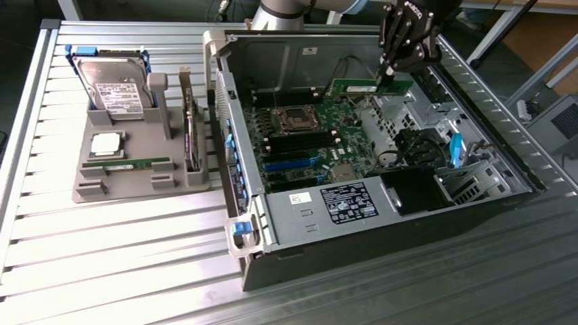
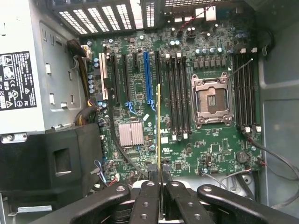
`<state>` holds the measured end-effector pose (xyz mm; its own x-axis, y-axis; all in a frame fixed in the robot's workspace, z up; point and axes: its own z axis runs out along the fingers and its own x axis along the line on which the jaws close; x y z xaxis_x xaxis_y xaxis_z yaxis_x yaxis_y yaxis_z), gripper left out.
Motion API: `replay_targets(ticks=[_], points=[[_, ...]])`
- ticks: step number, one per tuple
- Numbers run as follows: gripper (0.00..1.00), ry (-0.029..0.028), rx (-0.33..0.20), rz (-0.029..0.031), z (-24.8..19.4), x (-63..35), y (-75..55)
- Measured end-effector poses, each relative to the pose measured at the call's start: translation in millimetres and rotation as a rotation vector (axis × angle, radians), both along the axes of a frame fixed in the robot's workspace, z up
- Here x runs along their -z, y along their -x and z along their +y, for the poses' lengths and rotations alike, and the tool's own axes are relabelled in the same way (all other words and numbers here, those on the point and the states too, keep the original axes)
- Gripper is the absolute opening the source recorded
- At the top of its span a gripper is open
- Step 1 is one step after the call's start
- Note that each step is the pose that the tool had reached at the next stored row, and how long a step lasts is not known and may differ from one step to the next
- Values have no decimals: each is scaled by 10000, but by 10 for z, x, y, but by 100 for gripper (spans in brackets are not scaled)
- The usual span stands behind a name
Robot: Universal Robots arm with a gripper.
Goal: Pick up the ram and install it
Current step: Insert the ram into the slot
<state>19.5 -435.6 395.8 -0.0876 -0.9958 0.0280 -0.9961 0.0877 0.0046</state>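
Observation:
My gripper (image 1: pixel 386 73) hangs over the far side of the open computer case (image 1: pixel 271 223), shut on the ram (image 1: pixel 359 87), a narrow green stick with a white label. In the wrist view the ram (image 2: pixel 159 130) shows edge-on, standing out from the shut fingers (image 2: pixel 148 196) above the motherboard (image 2: pixel 215 149). It hovers between the blue slot (image 2: pixel 147 77) and a bank of black memory slots (image 2: pixel 177 93), apart from the board. A twin stick (image 1: pixel 126 164) lies in the grey tray (image 1: pixel 99 193).
The tray also holds a hard drive (image 1: pixel 113 84), a silver processor (image 1: pixel 107 142) and an upright dark card (image 1: pixel 189 128). Inside the case are the processor socket (image 2: pixel 210 100), a second slot bank (image 2: pixel 245 88), a heatsink (image 2: pixel 131 134), the power supply (image 2: pixel 21 79) and loose cables (image 2: pixel 275 158).

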Motion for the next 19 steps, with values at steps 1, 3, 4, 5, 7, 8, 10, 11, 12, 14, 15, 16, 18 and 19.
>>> replay_targets(ticks=[1, 3, 4, 5, 7, 8, 10, 11, 12, 14, 15, 16, 18, 19], points=[[11, 0, 0, 0, 0, 7, 0], [11, -1, 0, 0, 0, 20, 0], [11, 0, 0, 0, 0, 26, 0], [11, -1, 0, 0, 0, 31, 0], [11, -1, -1, 0, 0, 44, 0], [11, -1, 0, 0, 0, 48, 0], [11, -1, -1, 0, 0, 59, 0], [11, -1, -1, 0, 0, 65, 0], [11, -2, 0, 0, 0, 71, 0], [11, -2, -1, 0, 0, 78, 0], [11, -1, 0, 0, 0, 81, 0], [11, 0, -1, 0, 0, 84, 0], [11, -1, 0, 0, 0, 92, 0], [11, -1, 0, 0, 0, 94, 0]])
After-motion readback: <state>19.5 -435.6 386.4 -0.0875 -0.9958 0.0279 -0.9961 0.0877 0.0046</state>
